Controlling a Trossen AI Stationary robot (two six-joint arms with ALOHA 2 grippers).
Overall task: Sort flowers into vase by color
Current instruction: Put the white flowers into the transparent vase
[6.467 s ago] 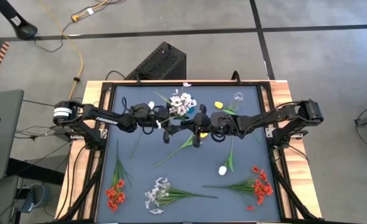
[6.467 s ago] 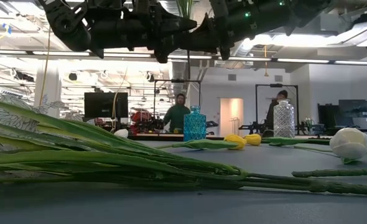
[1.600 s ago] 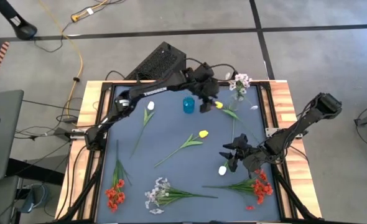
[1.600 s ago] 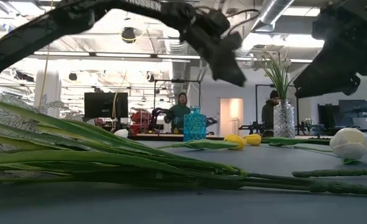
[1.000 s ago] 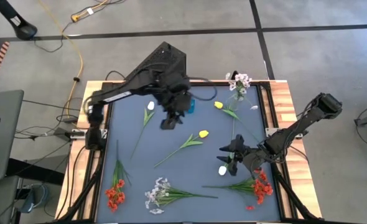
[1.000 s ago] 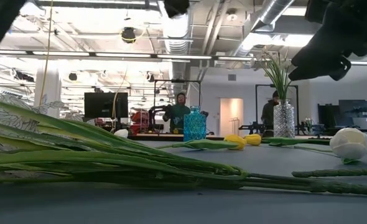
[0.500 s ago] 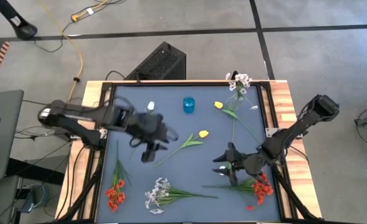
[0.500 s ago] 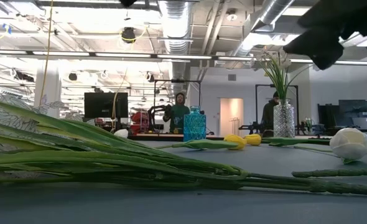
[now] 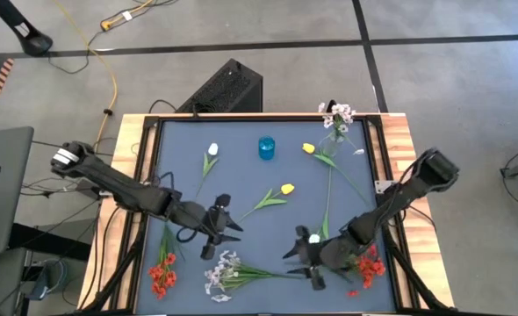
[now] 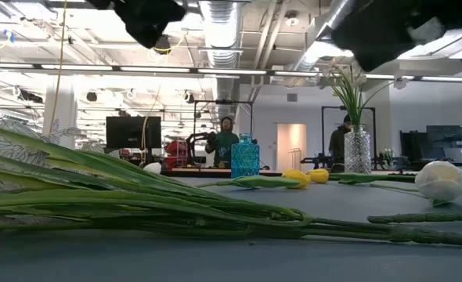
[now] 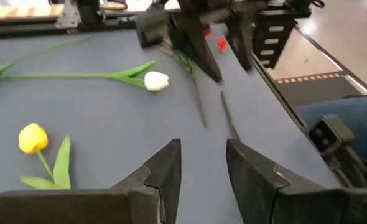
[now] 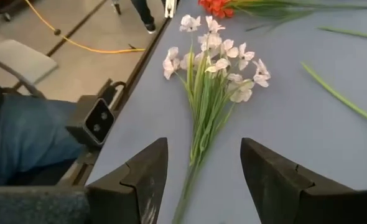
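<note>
Flowers lie flat on the blue mat: a lilac-white spray (image 9: 220,271) near the front, red clusters at front left (image 9: 161,276) and front right (image 9: 365,268), white tulips (image 9: 212,150) (image 9: 313,237), and yellow tulips (image 9: 286,189) (image 9: 308,148). A blue vase (image 9: 266,147) stands at the back. A clear vase (image 9: 336,133) beside it holds a lilac spray. My left gripper (image 9: 221,224) (image 11: 202,168) hovers open left of centre. My right gripper (image 9: 301,260) (image 12: 202,180) hovers open over the lying spray's stem end (image 12: 190,177), fingers on either side of it.
The mat's raised frame (image 9: 140,202) edges the work area. A person's blue-clad leg (image 12: 22,134) shows beyond the near edge. In the low view, green stems (image 10: 176,207) lie across the foreground, and both arms are dark shapes at the top.
My left gripper has swung from beside the blue vase toward the table's near left and down, tipping from steeply downward toward level. My right gripper has moved toward the near edge and slightly right, over the lying spray's stem, rolling as it went. The lilac spray held up at my grippers before now stands in the clear vase.
</note>
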